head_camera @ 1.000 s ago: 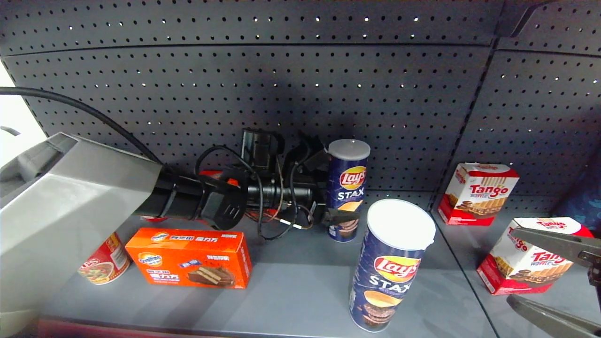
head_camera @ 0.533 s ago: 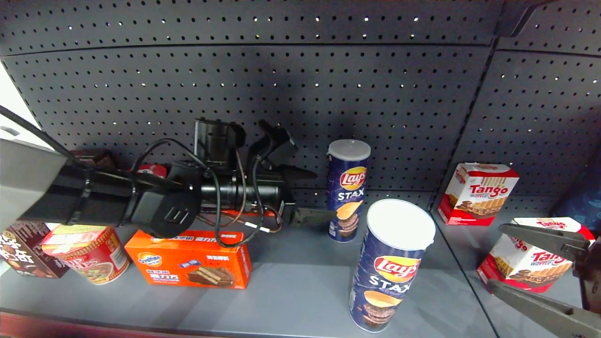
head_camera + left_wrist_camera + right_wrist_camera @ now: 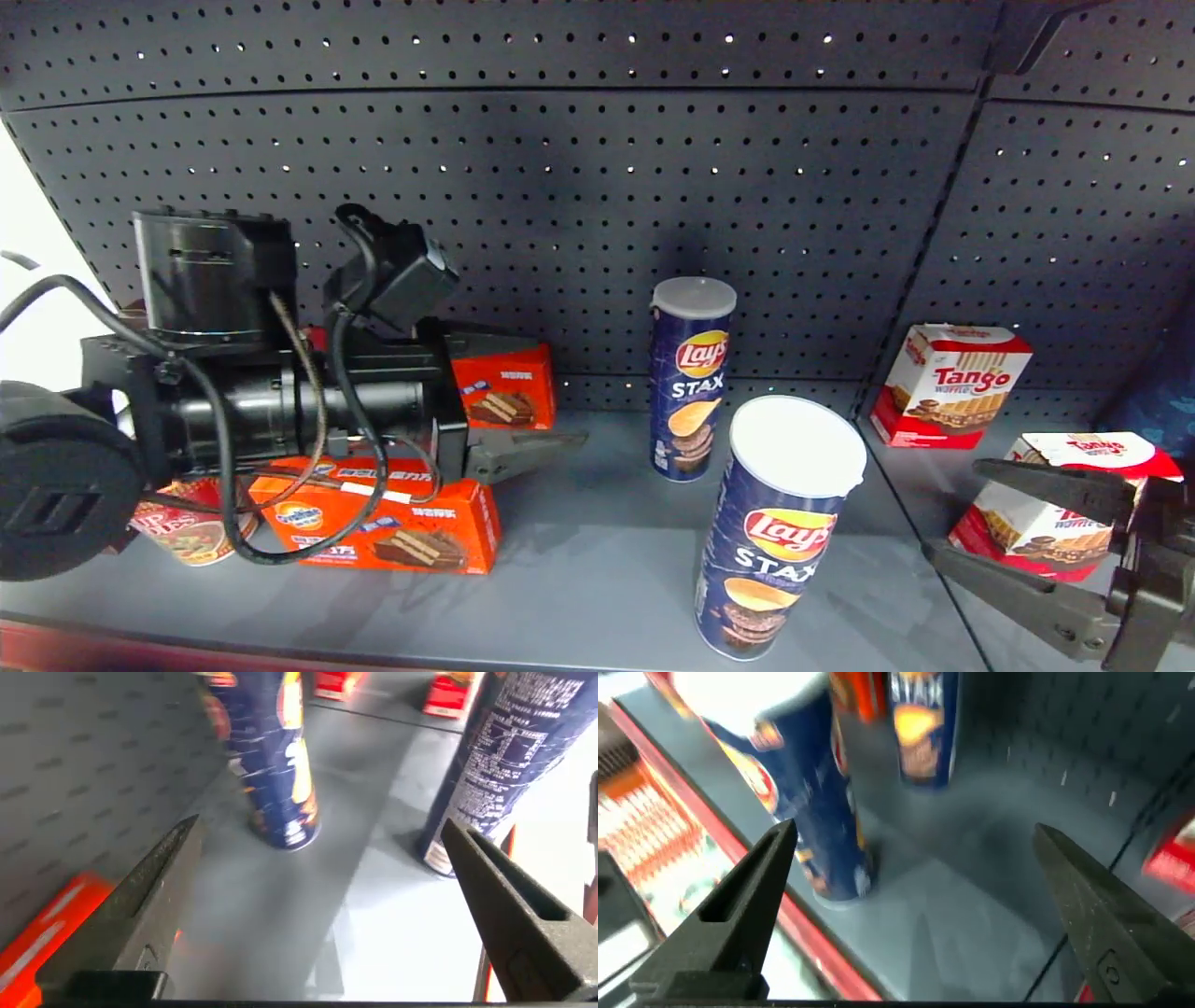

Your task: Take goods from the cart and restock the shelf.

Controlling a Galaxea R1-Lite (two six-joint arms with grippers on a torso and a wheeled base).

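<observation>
left wrist view: your left tool is spread wide and empty, pointing along the shelf at two chip cans. in the head view the back can stands by the rear panel. the front can stands at about five o'clock from it, close to the shelf's front lip. your right tool is also spread and carrying nothing. it sits at three o'clock from the front can, just in front of a wafer box.

the front can is your main worry. it is tall, narrow and near the lip, so a sideways brush from either tool's finger would likely topple it or roll it off the shelf. if you move the right tool, take it away toward three o'clock rather than across the can.

your left arm hangs low over the front cake box. the back cake box is just beyond the left tool, at about twelve o'clock from it. a careless pull out could drag or skew either box, so lift before you draw back.
</observation>
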